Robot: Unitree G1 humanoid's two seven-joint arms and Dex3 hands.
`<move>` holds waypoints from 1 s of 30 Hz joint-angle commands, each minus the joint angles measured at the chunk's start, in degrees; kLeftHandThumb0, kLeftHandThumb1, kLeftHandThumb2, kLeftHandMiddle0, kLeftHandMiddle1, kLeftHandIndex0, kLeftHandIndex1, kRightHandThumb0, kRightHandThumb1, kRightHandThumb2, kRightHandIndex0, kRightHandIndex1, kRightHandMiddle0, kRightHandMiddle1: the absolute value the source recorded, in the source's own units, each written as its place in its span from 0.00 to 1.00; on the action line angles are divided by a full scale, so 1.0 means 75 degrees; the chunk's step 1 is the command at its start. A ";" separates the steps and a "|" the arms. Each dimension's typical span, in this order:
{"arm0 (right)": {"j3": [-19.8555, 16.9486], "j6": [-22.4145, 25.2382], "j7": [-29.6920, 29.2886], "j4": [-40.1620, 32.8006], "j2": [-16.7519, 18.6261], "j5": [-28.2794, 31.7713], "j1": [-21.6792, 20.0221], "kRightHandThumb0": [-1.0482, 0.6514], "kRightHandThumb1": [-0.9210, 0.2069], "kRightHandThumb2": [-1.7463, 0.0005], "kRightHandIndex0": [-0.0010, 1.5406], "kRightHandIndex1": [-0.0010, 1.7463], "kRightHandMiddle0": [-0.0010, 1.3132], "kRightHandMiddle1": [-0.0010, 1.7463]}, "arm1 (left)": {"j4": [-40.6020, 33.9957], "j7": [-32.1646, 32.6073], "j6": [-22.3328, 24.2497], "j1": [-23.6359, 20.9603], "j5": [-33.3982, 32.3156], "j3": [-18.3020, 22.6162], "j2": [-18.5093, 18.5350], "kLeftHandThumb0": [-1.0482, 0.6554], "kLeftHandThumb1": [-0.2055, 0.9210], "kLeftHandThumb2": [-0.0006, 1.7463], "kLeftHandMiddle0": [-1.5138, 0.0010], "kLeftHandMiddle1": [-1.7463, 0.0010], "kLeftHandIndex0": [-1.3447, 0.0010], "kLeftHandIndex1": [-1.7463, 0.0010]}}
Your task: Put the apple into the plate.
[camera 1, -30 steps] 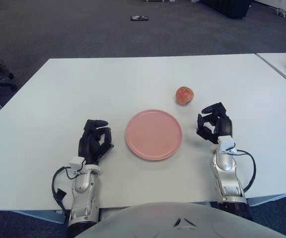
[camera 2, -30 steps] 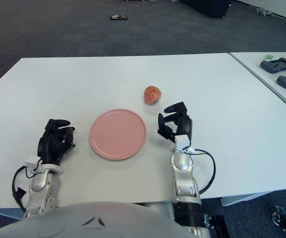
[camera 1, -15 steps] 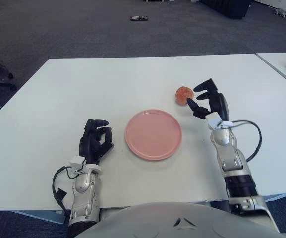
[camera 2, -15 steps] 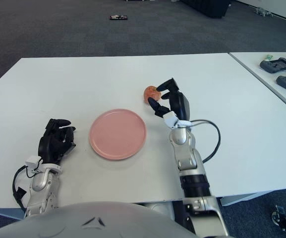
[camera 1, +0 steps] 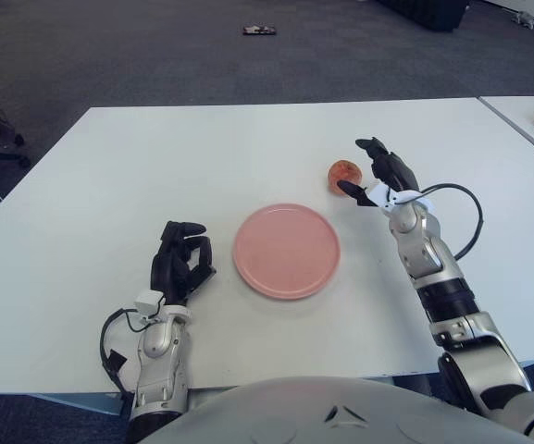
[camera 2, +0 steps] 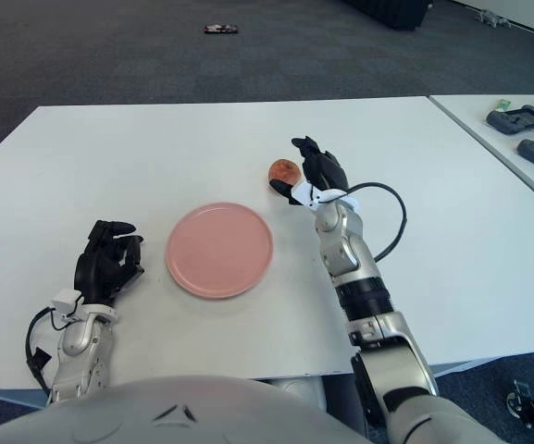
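1. While the pink plate (camera 1: 286,251) lies flat near the front middle of the white table (camera 1: 155,176), nothing rests in it; its whole inner surface shows bare.
2. Beyond the plate's far right rim, apart from it, the apple (camera 1: 342,172) sits directly on the tabletop, reddish with a paler patch.
3. Reaching in from the right, the right hand (camera 1: 380,174) is just beside the apple on its right side, with its fingers (camera 2: 304,148) spread apart: one points up past the fruit and another reaches low toward its near side.
4. Whether any fingertip actually touches the apple cannot be told from either eye view; the hand has not closed around it and holds nothing.
5. On the other side of the plate, the left hand (camera 1: 181,263) rests on the table near the front edge, well apart from the apple, its dark fingers curled inward over nothing.
6. Off the table, a small dark object (camera 1: 259,31) lies on the grey carpet.
7. At the far right, dark devices (camera 2: 526,122) lie on a neighbouring table (camera 2: 489,143).
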 commanded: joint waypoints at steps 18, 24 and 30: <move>0.0361 -0.0255 -0.0077 0.3645 0.0133 0.0591 -0.2437 0.21 0.62 0.48 0.00 0.00 0.00 0.00 | 0.0633 -0.0029 -0.0174 -0.0017 -0.0090 0.0131 0.0041 0.38 0.73 0.54 0.32 0.00 0.72 0.00; 0.0657 -0.0476 -0.0269 0.4778 0.0180 0.0507 -0.2946 0.15 0.56 0.54 0.00 0.00 0.00 0.00 | 0.0647 -0.0024 -0.0264 0.0002 -0.0084 0.0137 -0.0005 0.38 0.74 0.54 0.31 0.00 0.72 0.00; 0.0942 -0.0785 -0.0430 0.5755 0.0265 0.0478 -0.3324 0.11 0.48 0.59 0.00 0.00 0.00 0.00 | 0.0653 -0.0057 -0.0338 0.0024 -0.0117 0.0125 -0.0041 0.38 0.74 0.54 0.32 0.00 0.72 0.00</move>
